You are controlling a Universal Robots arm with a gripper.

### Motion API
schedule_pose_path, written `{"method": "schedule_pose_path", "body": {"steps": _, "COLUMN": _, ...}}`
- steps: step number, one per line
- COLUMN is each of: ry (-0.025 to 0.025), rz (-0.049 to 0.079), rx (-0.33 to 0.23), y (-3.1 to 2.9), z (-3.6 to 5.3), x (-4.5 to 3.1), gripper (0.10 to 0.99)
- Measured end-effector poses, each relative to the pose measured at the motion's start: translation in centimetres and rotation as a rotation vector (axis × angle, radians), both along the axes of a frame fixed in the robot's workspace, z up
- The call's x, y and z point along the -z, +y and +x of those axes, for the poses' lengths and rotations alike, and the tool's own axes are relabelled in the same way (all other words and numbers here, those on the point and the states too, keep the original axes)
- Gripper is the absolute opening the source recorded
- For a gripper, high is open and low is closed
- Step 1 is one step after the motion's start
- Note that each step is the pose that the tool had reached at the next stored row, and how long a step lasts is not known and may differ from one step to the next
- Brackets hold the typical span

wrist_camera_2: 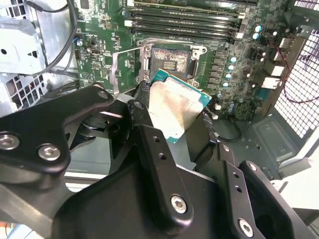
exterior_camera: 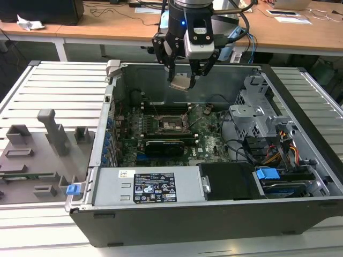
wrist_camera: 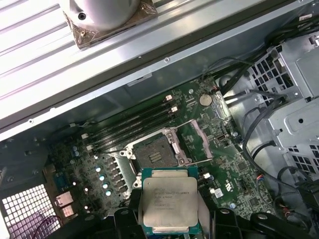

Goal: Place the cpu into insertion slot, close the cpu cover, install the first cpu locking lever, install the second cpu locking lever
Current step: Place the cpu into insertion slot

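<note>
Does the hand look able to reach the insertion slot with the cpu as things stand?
Probably yes. The hand holds the cpu above the open case, the insertion slot lies bare below it, its cpu cover is swung aside, and nothing crosses the slot.

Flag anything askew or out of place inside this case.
The cpu hangs tilted in the pincer above the motherboard, not level with the empty socket, and its metal top looks smeared. The cpu cover stands swung open beside the socket. Nothing looks damaged.
</note>
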State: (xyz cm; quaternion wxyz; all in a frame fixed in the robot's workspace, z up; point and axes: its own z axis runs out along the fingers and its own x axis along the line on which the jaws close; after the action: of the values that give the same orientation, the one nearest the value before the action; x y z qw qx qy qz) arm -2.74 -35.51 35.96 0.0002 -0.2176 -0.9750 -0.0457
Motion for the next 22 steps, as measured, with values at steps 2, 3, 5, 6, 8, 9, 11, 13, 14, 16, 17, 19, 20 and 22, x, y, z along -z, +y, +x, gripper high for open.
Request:
{"method": "schedule_pose_path", "body": {"steps": 2, "ry": 0.0000, "rz": 0.000, "rx": 0.005, "y": 0.00, "z": 0.00, "x": 0.00, "gripper": 0.529}}
{"method": "schedule_pose_path", "body": {"steps": 3, "ry": 0.0000, "rz": 0.000, "rx": 0.009, "y": 0.00, "z": 0.00, "x": 0.00, "gripper": 0.529}}
{"method": "schedule_pose_path", "body": {"steps": 5, "ry": 0.0000, "rz": 0.000, "rx": 0.014, "y": 0.00, "z": 0.00, "x": 0.00, "gripper": 0.529}}
{"method": "schedule_pose_path", "body": {"steps": 6, "ry": 0.0001, "rz": 0.000, "rx": 0.017, "y": 0.00, "z": -0.01, "x": 0.00, "gripper": 0.529}}
{"method": "schedule_pose_path", "body": {"steps": 8, "ry": 0.0003, "rz": 0.000, "rx": 0.022, "y": 0.00, "z": 0.00, "x": 0.02, "gripper": 0.529}}
{"method": "schedule_pose_path", "body": {"steps": 9, "ry": 0.0002, "rz": 0.000, "rx": 0.027, "y": 0.00, "z": -0.01, "x": 0.03, "gripper": 0.529}}
{"method": "schedule_pose_path", "body": {"steps": 11, "ry": 0.0009, "rz": 0.000, "rx": 0.034, "y": 0.00, "z": -0.01, "x": 0.04, "gripper": 0.529}}
{"method": "schedule_pose_path", "body": {"steps": 13, "ry": 0.0014, "rz": 0.000, "rx": 0.040, "y": 0.00, "z": -0.01, "x": 0.05, "gripper": 0.529}}
{"method": "schedule_pose_path", "body": {"steps": 14, "ry": 0.0014, "rz": 0.000, "rx": 0.042, "y": 0.00, "z": 0.00, "x": 0.05, "gripper": 0.529}}
{"method": "schedule_pose_path", "body": {"steps": 16, "ry": 0.0014, "rz": 0.000, "rx": 0.046, "y": 0.00, "z": 0.00, "x": 0.07, "gripper": 0.529}}
{"method": "schedule_pose_path", "body": {"steps": 17, "ry": 0.0014, "rz": 0.000, "rx": 0.048, "y": 0.00, "z": 0.00, "x": 0.08, "gripper": 0.529}}
{"method": "schedule_pose_path", "body": {"steps": 19, "ry": 0.0014, "rz": 0.000, "rx": 0.052, "y": 0.00, "z": -0.01, "x": 0.12, "gripper": 0.529}}
{"method": "schedule_pose_path", "body": {"steps": 20, "ry": 0.0023, "rz": -0.001, "rx": 0.055, "y": 0.00, "z": -0.01, "x": 0.21, "gripper": 0.529}}
{"method": "schedule_pose_path", "body": {"steps": 22, "ry": 0.0037, "rz": -0.004, "rx": 0.057, "y": 0.00, "z": -0.01, "x": 0.34, "gripper": 0.529}}
